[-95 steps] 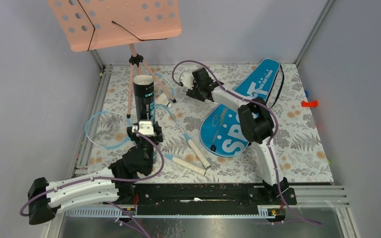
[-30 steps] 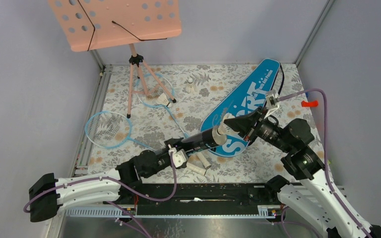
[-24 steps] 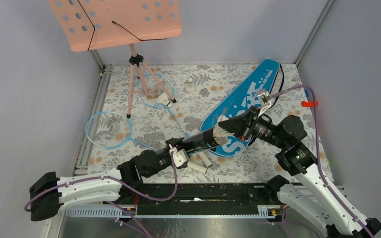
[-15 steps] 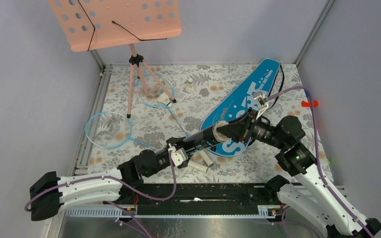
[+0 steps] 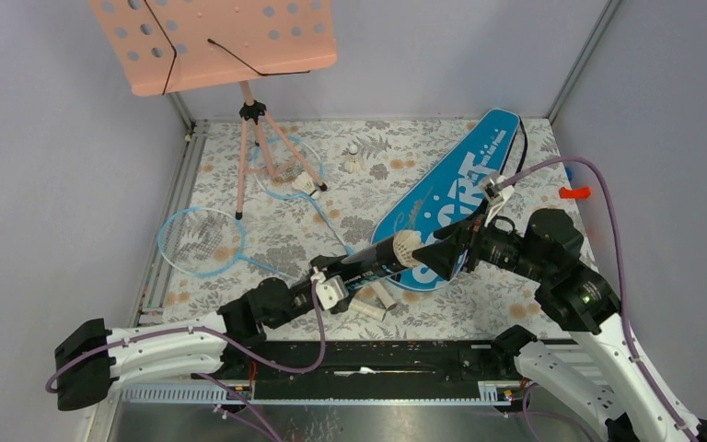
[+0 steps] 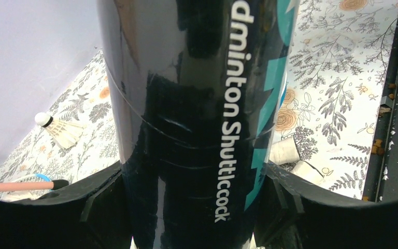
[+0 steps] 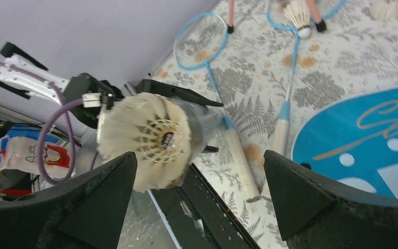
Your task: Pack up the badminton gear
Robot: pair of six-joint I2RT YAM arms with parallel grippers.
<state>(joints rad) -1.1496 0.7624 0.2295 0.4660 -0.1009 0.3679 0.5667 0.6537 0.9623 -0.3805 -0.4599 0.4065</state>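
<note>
Gripping the dark shuttlecock tube [image 6: 197,129] round its body with the left jaws pressed to both sides, raised at a slant above the floral tabletop [image 5: 552,276] and the cream racket handles, open end pointing toward the right arm. Holding the right jaws spread wide on either side of that open end, apart from the white feather shuttlecock [image 7: 147,140] seated there, skirt outward. Leaving two light-blue rackets [image 5: 201,239] flat at the left, two loose shuttlecocks [image 5: 356,161] toward the far edge, and the blue SPORT bag [image 5: 460,175] lying at the right.
</note>
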